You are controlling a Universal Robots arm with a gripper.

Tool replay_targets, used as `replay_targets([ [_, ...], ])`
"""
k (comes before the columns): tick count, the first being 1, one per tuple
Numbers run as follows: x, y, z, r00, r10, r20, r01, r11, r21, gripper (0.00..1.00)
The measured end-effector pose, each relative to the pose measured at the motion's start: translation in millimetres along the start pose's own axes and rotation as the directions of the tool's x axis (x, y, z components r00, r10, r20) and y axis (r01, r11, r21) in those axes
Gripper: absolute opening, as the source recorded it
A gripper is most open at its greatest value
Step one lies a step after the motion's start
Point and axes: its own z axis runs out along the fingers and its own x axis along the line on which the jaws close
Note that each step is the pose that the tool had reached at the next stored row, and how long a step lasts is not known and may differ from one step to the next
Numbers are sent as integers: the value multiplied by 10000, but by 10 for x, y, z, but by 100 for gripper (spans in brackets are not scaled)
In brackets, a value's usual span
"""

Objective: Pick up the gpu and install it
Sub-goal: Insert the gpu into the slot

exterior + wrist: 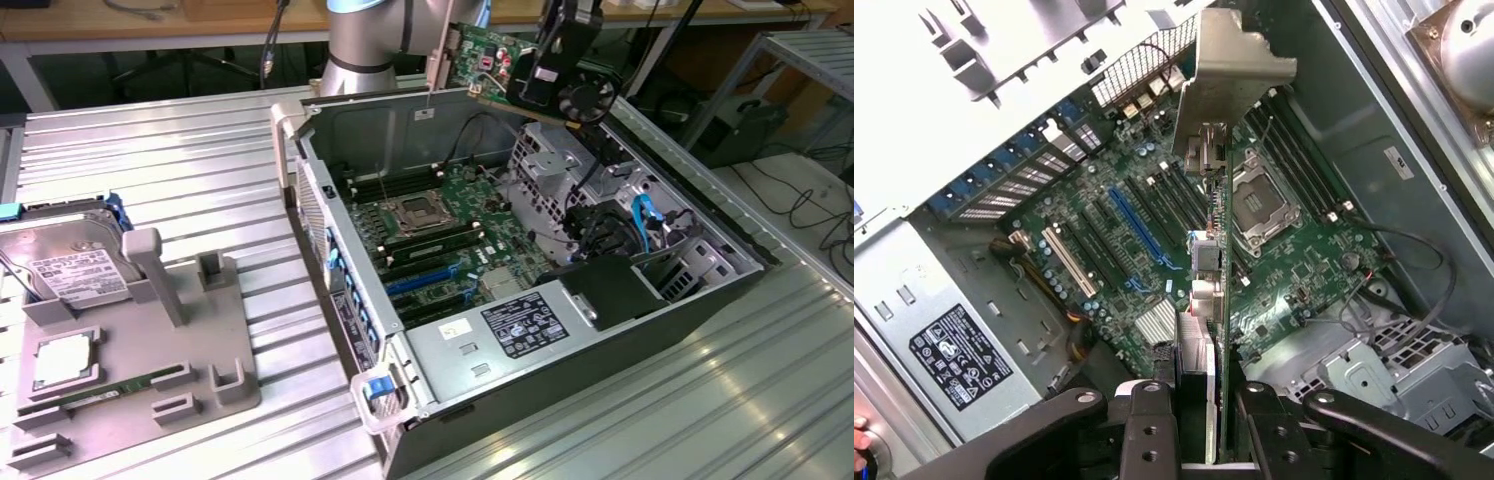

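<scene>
Above the open computer case (322,205), the hand (1200,428) is clamped on the gpu (482,56) (edge-on over the motherboard (1309,275)).

PSU label (523,326), HDD label (80,275), txt unreadable

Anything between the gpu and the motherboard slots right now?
Nothing: the gpu hangs above the motherboard with bare air between, per the wrist view.
</scene>
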Motion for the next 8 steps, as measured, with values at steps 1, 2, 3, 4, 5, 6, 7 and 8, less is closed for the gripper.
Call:
replay_targets([
  [1, 1, 0, 0, 10000, -29, 0, 29, 10000, -1, 28],
  [2, 1, 0, 0, 10000, -63, -2, 63, 10000, -1, 28],
  [3, 1, 0, 0, 9999, -101, -3, 101, 9999, -1, 28],
  [4, 1, -1, 0, 9999, -146, -4, 146, 9999, -2, 28],
  [5, 2, 0, 0, 9998, -197, -6, 197, 9998, -3, 28],
  [6, 2, -1, 0, 9997, -250, -7, 250, 9997, -3, 28],
  [7, 2, 0, 0, 9996, -299, -9, 299, 9996, -4, 28],
  [8, 2, -1, 0, 9994, -354, -10, 354, 9994, -4, 28],
])
